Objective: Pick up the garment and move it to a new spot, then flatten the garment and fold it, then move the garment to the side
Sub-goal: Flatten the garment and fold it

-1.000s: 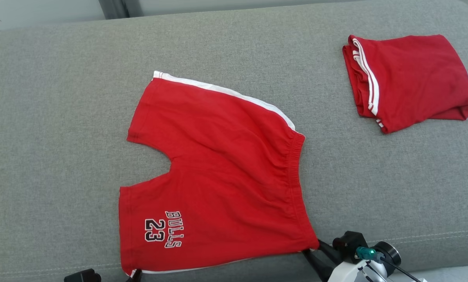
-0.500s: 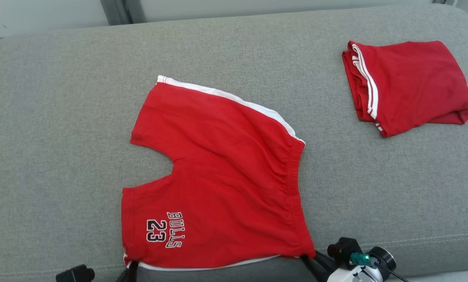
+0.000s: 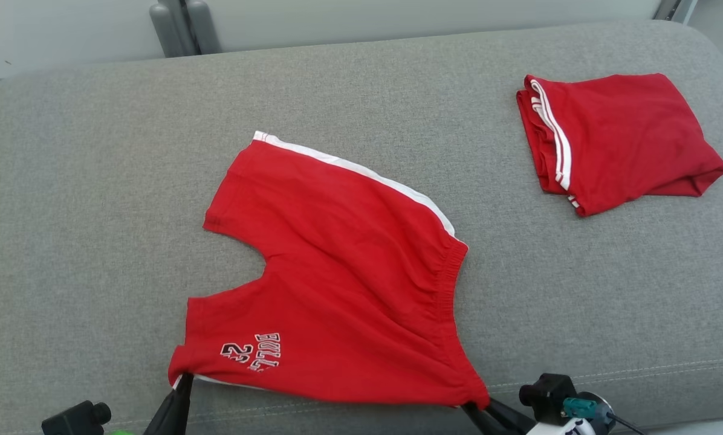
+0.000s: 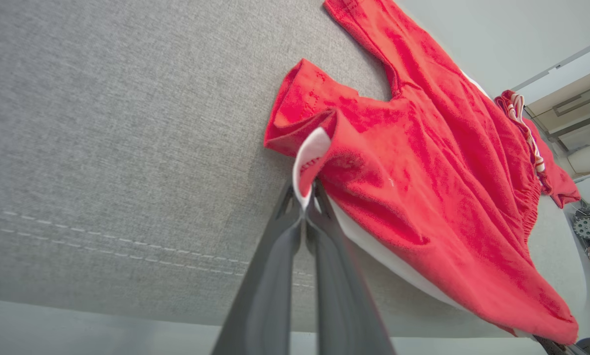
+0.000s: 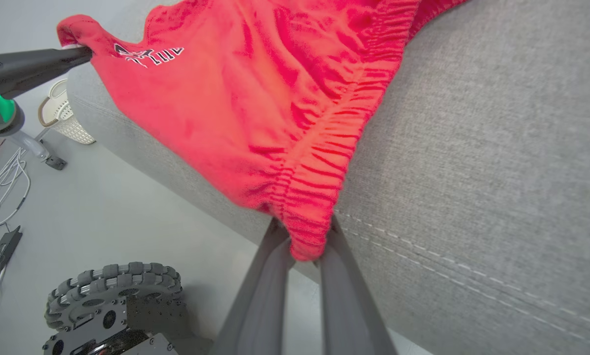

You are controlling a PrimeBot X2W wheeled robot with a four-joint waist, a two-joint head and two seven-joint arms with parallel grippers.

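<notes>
The garment [image 3: 337,272] is a pair of red shorts with white side stripes and a black-and-white number print, spread on a grey cushion [image 3: 95,181]. Its near edge is raised off the fabric. My left gripper [image 3: 183,380] is shut on the near leg hem corner; in the left wrist view its fingers [image 4: 305,207] pinch the white stripe of the garment [image 4: 423,148]. My right gripper [image 3: 476,406] is shut on the near waistband corner; in the right wrist view the elastic band of the garment [image 5: 305,241] bunches between the two fingers [image 5: 295,241].
A second red garment [image 3: 615,139], folded, lies at the far right of the cushion. The cushion's stitched front edge [image 3: 639,368] runs just beyond my grippers. Below it, the right wrist view shows floor, a robot wheel [image 5: 112,291], cables and a white basket [image 5: 63,118].
The right gripper closed on the waistband corner. Both grippers lifted the near edge, so the leg hem with the print curled up. The camera tilted, shifting the scene down.
</notes>
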